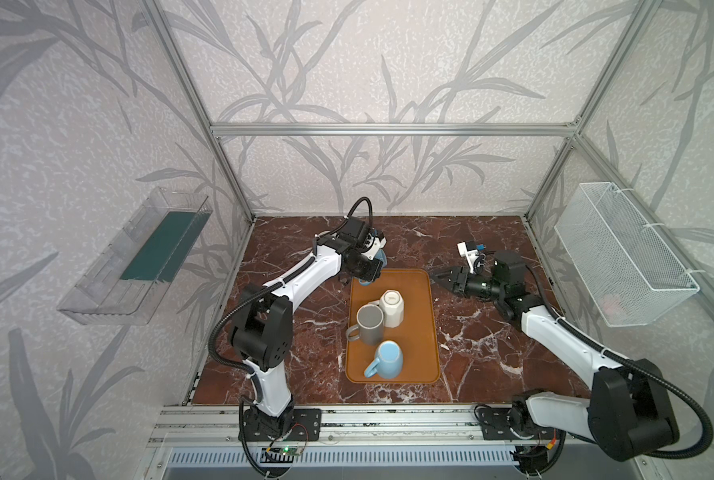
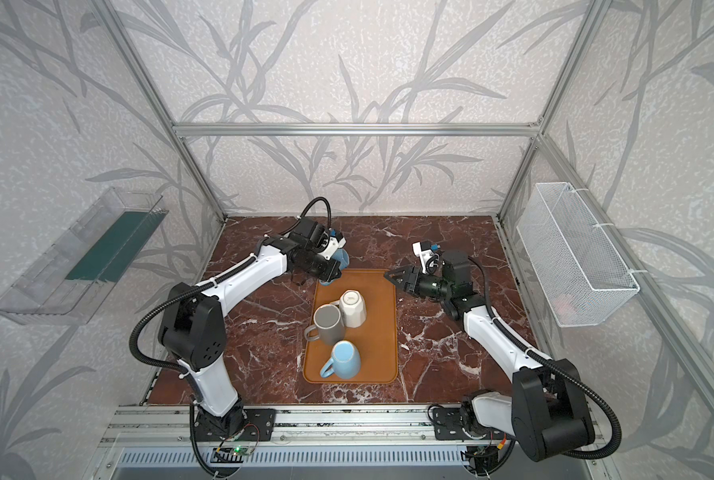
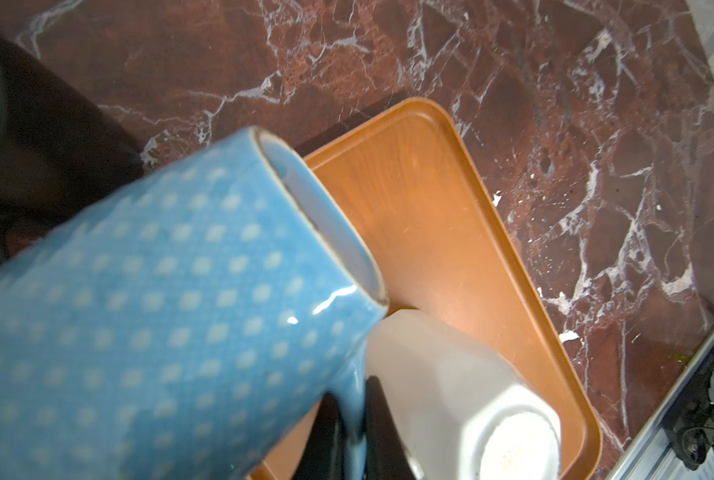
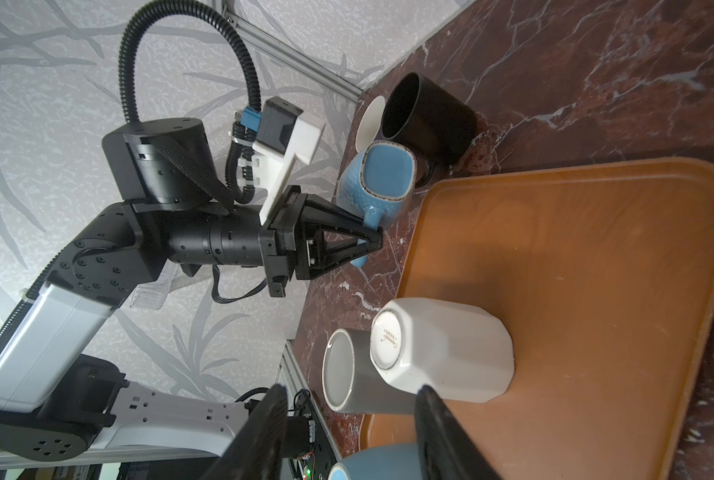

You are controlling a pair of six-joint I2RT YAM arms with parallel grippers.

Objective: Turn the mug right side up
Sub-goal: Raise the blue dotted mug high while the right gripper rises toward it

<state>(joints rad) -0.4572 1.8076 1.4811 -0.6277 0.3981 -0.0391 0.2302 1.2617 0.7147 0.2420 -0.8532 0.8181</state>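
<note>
I have the left gripper [image 4: 374, 235] pinched tight on the handle of the dotted blue mug [image 4: 372, 183], the fingers drawn almost together with only the handle between them. The mug hangs at the far left corner of the tray [image 1: 422, 353], tipped onto its side. Its squarish, brown-edged mouth faces right, toward my other arm, and its handle points to the near side. In both top views the left arm's wrist covers most of it. I cannot tell whether its body touches the surface below.

The right gripper [image 1: 433, 275] hovers just off the tray's far right corner, pointing left toward the tray. Its fingers stand partly apart with nothing between them; the right wrist view shows the gap plainly.

On the tray, the white faceted mug [image 1: 392, 307] stands upside down near the middle. It touches the grey mug [image 1: 370, 322], which stands mouth up just to its near left, handle toward the left. The light blue mug [image 1: 387, 359] sits at the near end, handle also to the left; which way up it stands I cannot tell.

Beyond the tray's far left corner, on the marble table [image 1: 492, 353], a black mug [image 4: 430, 120] stands mouth up. A cream cup [image 4: 370, 120] sits partly hidden behind it.
</note>
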